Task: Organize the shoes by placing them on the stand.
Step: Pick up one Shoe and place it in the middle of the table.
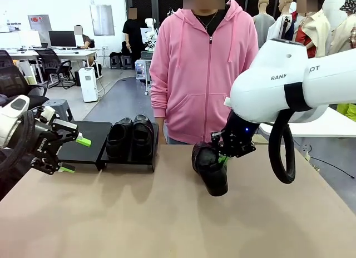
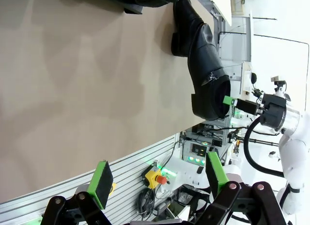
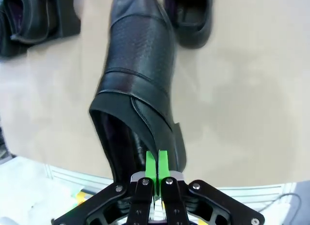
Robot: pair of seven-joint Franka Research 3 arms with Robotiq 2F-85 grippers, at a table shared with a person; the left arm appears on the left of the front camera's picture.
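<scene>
Right wrist view has the right gripper (image 3: 156,159) closed on the back rim of the held shoe (image 3: 138,84), its green pads almost meeting with only the thin leather collar between them. The held shoe hangs toe-down to the right of the stand (image 1: 89,138), well apart from it. Whether its toe touches the table (image 1: 167,224) I cannot tell. A second loose shoe (image 3: 189,16) lies just beyond that toe. On the stand's right platform a pair (image 1: 130,137) sits side by side, and the left platform is bare. The left gripper (image 1: 75,154) hovers by the stand's left front corner, jaws wide and empty. Shiny leather like this is probably slippery and the collar soft, so a pinch on the rim may let the shoe swing or slide. The stiffer heel back looks the surer hold. It seems light enough for one arm.
</scene>
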